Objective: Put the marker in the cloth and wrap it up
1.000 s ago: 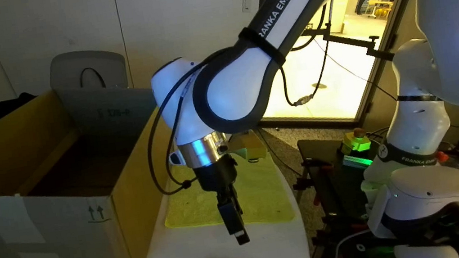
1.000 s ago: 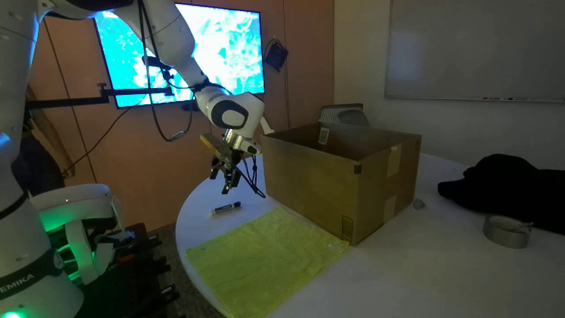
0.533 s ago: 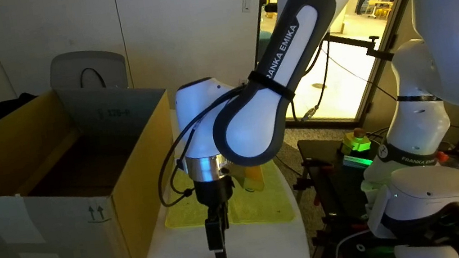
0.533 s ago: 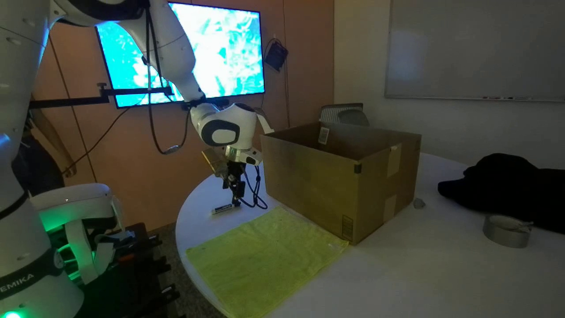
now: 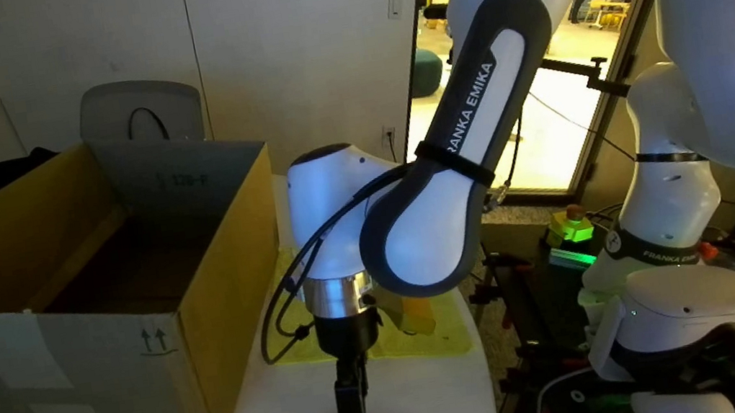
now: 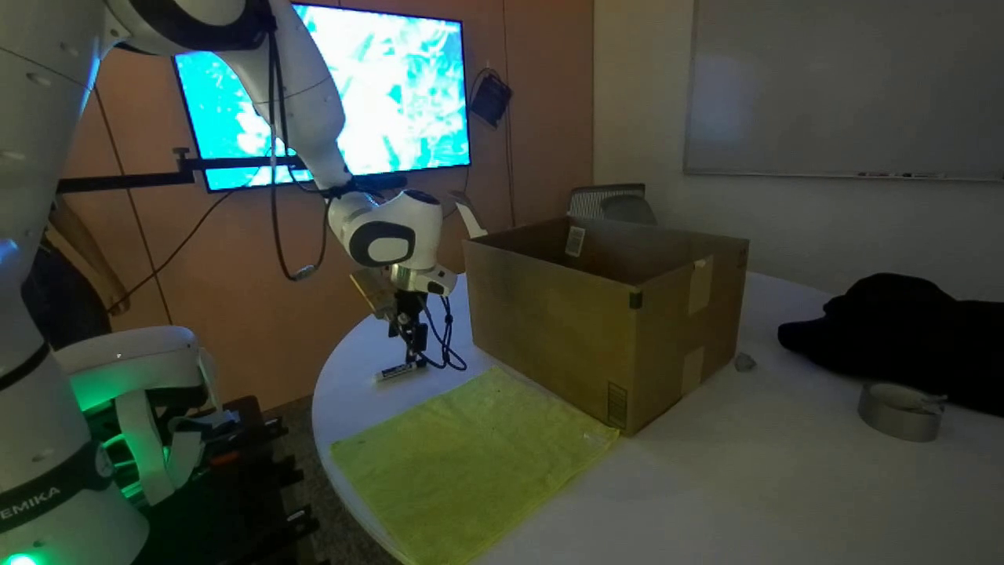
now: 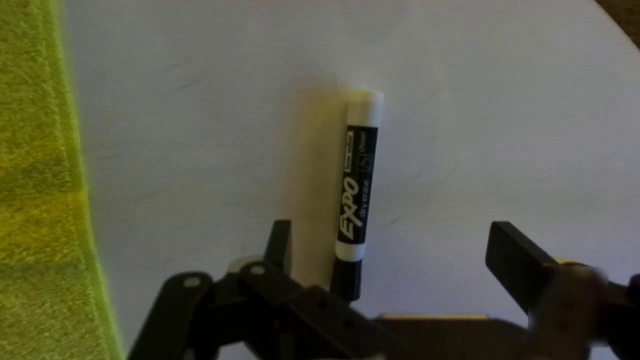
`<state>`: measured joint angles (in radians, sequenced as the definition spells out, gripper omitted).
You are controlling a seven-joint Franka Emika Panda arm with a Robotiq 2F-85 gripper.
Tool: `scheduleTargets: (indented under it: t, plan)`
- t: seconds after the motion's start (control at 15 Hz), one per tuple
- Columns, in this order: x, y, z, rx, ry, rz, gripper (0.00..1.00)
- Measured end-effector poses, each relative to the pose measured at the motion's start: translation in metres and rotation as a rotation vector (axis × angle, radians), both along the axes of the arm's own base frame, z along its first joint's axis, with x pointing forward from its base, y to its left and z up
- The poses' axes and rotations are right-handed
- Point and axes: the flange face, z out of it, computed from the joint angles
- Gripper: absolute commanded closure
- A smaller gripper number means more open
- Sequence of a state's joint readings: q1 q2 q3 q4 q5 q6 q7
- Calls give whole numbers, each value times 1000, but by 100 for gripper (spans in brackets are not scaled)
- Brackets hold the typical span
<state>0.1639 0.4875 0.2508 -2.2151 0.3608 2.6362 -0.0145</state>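
The gripper (image 7: 389, 237), jaws spread wide, had just been lowered astride the marker (image 7: 356, 185), left between the cloth (image 6: 471, 463) and the curved edge of the table (image 6: 337, 384); a grasp was apparently readied, wrapping not yet begun.

Cloth (image 6: 474, 464) looks rough — marker (image 7: 357, 185), smooth plastic.

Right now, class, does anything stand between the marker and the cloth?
Nothing visible except one finger of the open gripper; otherwise tabletop separates the marker from the yellow cloth. The cardboard box stands off that line.
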Motion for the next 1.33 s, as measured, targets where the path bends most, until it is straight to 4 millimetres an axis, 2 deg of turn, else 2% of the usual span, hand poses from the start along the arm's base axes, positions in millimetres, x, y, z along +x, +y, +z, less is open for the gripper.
scheduleTargets:
  t: [0.27,0.73,0.8,0.93,1.33]
  plan:
    - [-11,23,-2,-27,-6,70,0]
    - [-24,43,-37,-113,34,51,1]
    - [-23,44,-41,-122,37,37,26]
    - [-20,46,-47,-142,37,19,30]
    - [-11,45,-44,-183,11,4,78]
